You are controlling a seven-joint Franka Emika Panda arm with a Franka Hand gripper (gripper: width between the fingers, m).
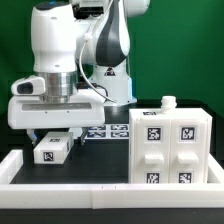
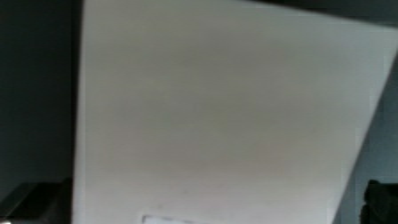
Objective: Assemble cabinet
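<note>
The cabinet (image 1: 170, 145), a large white box with four black-and-white tags on its front, stands at the exterior view's right. My gripper (image 1: 57, 140) is at the exterior view's left, low over the table. It is open around a small white tagged block (image 1: 50, 151), one finger on each side. In the wrist view the block's white face (image 2: 214, 110) fills most of the picture. The dark fingers (image 2: 25, 202) show only at the two lower corners, with the gripper (image 2: 199, 205) open around the block. The block rests on the table.
The marker board (image 1: 108, 130) lies flat behind the gripper, next to the cabinet. A long white border rail (image 1: 100, 186) runs along the front, and another (image 1: 10, 165) stands at the exterior view's left. The arm's white base (image 1: 110, 80) is behind.
</note>
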